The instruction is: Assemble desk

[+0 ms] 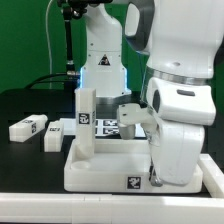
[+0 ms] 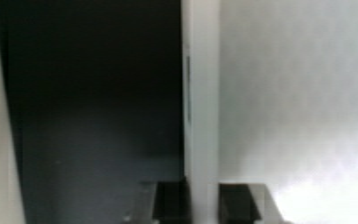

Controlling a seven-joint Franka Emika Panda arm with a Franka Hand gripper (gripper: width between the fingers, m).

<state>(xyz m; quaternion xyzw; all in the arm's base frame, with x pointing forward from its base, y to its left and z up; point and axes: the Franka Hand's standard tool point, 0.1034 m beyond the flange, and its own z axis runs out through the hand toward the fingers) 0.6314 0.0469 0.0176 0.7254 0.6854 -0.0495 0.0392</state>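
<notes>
The desk top [image 1: 100, 175], a white rimmed tray, lies at the front of the black table. One white leg [image 1: 85, 118] stands upright on its corner toward the exterior view's left. My gripper [image 1: 155, 178] reaches down at the tray's part toward the exterior view's right, largely hidden by the arm's white hand. In the wrist view the gripper [image 2: 206, 205] is shut on a thin white wall, the desk top's rim [image 2: 201, 100], which runs between the two dark fingers [image 2: 172, 205]. White desk surface lies on one side of the rim and dark table on the other.
Two loose white legs [image 1: 28, 127] [image 1: 55, 133] lie on the table toward the exterior view's left. The marker board [image 1: 108, 126] lies behind the tray. The arm's base [image 1: 100, 60] stands at the back, and the bulky arm [image 1: 175, 90] overhangs the tray's side toward the exterior view's right.
</notes>
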